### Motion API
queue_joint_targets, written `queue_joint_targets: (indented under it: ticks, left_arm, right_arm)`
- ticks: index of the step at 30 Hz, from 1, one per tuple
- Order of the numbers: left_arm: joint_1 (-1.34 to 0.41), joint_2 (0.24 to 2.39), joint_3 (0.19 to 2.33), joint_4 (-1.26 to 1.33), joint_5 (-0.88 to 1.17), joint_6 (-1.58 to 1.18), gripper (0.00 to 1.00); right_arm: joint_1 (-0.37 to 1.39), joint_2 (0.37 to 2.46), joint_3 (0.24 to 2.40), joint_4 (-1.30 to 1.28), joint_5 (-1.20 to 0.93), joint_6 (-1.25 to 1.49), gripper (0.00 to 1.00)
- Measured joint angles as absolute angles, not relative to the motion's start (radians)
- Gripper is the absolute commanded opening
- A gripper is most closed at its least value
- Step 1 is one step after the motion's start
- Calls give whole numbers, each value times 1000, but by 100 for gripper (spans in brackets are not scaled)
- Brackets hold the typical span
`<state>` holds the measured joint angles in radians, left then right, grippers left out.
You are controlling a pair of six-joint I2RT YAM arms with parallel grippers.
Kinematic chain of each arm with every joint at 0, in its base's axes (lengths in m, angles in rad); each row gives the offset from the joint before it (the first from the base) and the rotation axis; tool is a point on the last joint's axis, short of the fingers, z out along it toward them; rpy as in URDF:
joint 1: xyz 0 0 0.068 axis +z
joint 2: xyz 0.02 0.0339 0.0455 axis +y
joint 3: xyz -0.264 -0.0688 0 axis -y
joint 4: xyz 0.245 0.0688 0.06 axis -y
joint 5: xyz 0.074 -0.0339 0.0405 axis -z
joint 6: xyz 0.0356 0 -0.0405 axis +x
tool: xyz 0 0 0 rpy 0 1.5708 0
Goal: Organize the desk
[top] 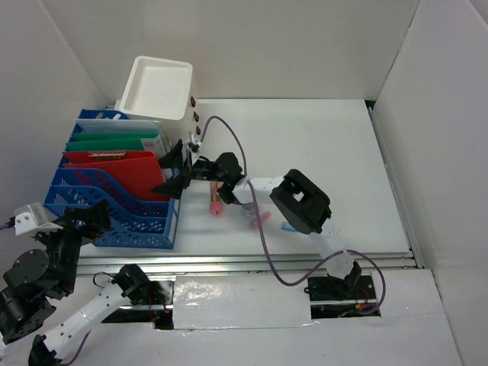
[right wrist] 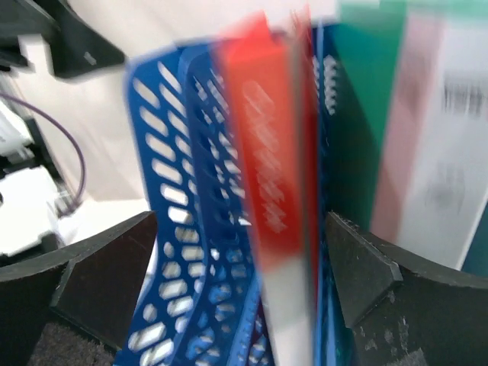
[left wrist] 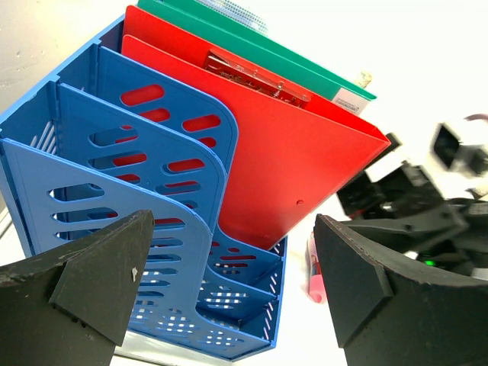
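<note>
The white desk (top: pixel 320 152) holds a blue file rack (top: pixel 114 206) at its left, with a red folder (top: pixel 114 164) and green folders (top: pixel 107 142) standing in it. My right gripper (top: pixel 179 171) is open at the red folder's right edge. In the right wrist view the blurred red folder (right wrist: pixel 267 152) stands between the wide-apart fingers of that gripper (right wrist: pixel 240 282). My left gripper (top: pixel 84 221) is open and holds nothing at the rack's near left corner. Its own view looks at the rack (left wrist: pixel 152 229) and the red folder (left wrist: pixel 305 168) past its jaws (left wrist: pixel 236 297).
A white open-top box (top: pixel 160 88) stands behind the rack. A pink marker (top: pixel 216 202) lies right of the rack, also in the left wrist view (left wrist: pixel 314 282). A second pink pen (top: pixel 259 221) and a small blue item (top: pixel 288 226) lie under the right arm. White walls surround the desk.
</note>
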<state>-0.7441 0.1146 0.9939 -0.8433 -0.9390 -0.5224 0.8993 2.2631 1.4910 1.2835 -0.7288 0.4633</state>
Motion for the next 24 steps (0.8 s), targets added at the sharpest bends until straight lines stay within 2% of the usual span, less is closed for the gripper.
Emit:
queue_joint_targets:
  ticks: [8,15,24]
  left_arm:
    - [-744,115,994,-843,-938,-522,100]
    - [-744,149,998,-857,-959,-533,100]
    - [-744,276,1121,-942,-981,-583,99]
  right_arm:
    - [896,2032,1294,1291,-664,414,100]
    - [883,1716,994,1274,-485,332,100]
    - [879,1241,954,797,-55,290,100]
